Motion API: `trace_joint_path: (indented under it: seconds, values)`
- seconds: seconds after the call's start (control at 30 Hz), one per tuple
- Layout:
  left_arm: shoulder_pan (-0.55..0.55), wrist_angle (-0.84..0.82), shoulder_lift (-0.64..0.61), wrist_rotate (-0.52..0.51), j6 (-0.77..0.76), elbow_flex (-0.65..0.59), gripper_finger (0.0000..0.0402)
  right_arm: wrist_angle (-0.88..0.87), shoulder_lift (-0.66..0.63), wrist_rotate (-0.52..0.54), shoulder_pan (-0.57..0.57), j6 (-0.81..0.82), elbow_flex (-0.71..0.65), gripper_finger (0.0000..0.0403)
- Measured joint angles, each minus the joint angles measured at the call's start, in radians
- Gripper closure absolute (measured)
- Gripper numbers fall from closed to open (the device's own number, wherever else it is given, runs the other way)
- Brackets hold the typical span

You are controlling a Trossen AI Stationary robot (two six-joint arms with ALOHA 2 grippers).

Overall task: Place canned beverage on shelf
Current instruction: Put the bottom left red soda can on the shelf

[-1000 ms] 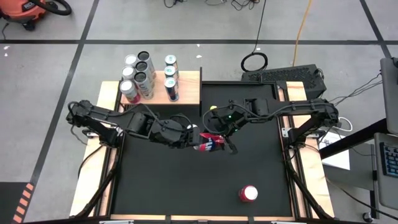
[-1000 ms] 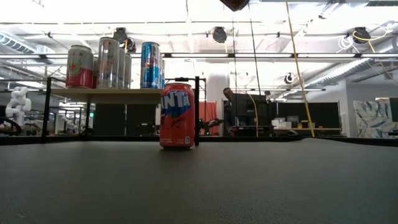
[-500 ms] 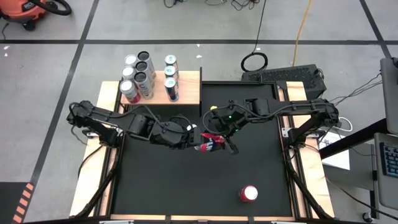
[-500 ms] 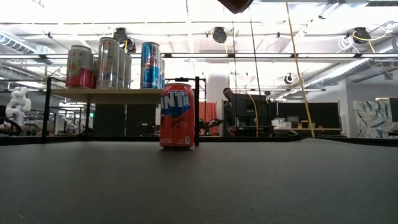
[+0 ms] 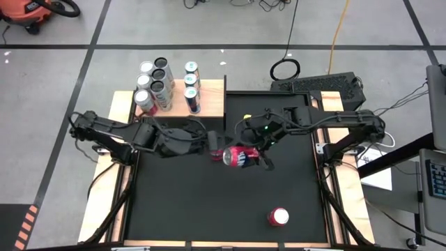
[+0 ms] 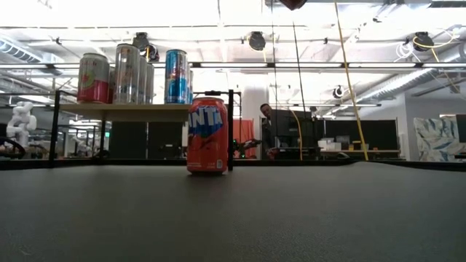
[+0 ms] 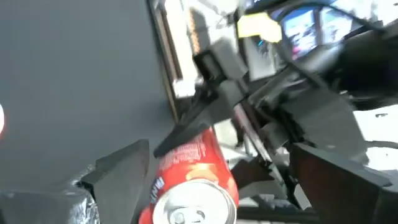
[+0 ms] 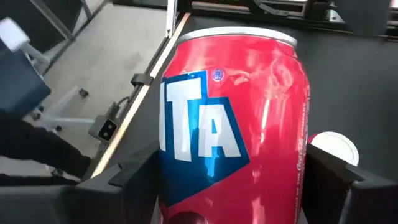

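A red can (image 5: 240, 157) lies level in the air above the middle of the black mat, and my right gripper (image 5: 260, 160) is shut on it. My left gripper (image 5: 214, 151) stands open at the can's lid end (image 7: 186, 210). One of its fingers (image 7: 121, 169) is close beside the can and the other (image 7: 336, 171) is well off it. The shelf (image 5: 209, 97) is a pale wood board at the table's far left, with several cans (image 5: 162, 85) standing on it. Another red can (image 5: 279, 217) stands upright on the mat near the front right. My right gripper pinches the red can's side wall (image 8: 186, 168) between its two fingers (image 8: 134, 177), about midway along the can. The fingers come from the table's right, slanting down, and lie across the can. The can lies level, lid end toward my left gripper, lifted clear of the mat.
In the low view the standing can (image 6: 207, 135) is in front of the shelf's black post (image 6: 230, 131), with the shelf board (image 6: 138, 110) and its cans behind on the left. The mat's left part is bare. A person sits in the room beyond the table.
My left gripper has opened and let go of the red can's lid end. My right gripper has kept its hold and carried the can a little up and toward the right edge. The can now lies level.
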Motion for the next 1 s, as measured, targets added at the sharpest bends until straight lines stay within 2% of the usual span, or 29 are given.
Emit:
trace_joint_path:
  seconds: [0.17, 0.33, 0.5, 0.67, 0.8, 1.0]
  values:
    - [-0.023, 0.046, -0.047, -0.082, 0.175, 0.001, 0.0011, 0.007, -0.065, -0.056, -0.025, 0.108, 0.0, 0.0127]
    - [-0.043, 0.143, -0.067, -0.151, 0.462, 0.001, 0.0011, 0.023, -0.127, -0.094, -0.061, 0.26, 0.0, 0.0127]
    - [-0.05, 0.294, -0.068, -0.151, 0.748, 0.0, 0.0011, 0.145, -0.191, -0.118, -0.093, 0.428, 0.0, 0.0127]
    - [-0.053, 0.425, -0.068, -0.148, 0.97, 0.0, 0.0011, 0.324, -0.213, -0.127, -0.113, 0.553, 0.0, 0.0126]
    - [-0.052, 0.487, -0.068, -0.132, 1.073, 0.0, 0.0011, 0.487, -0.212, -0.108, -0.115, 0.612, 0.0, 0.0126]
    - [-0.046, 0.488, -0.068, -0.13, 1.072, 0.0, 0.0011, 0.633, -0.199, 0.042, -0.114, 0.624, 0.0, 0.0126]
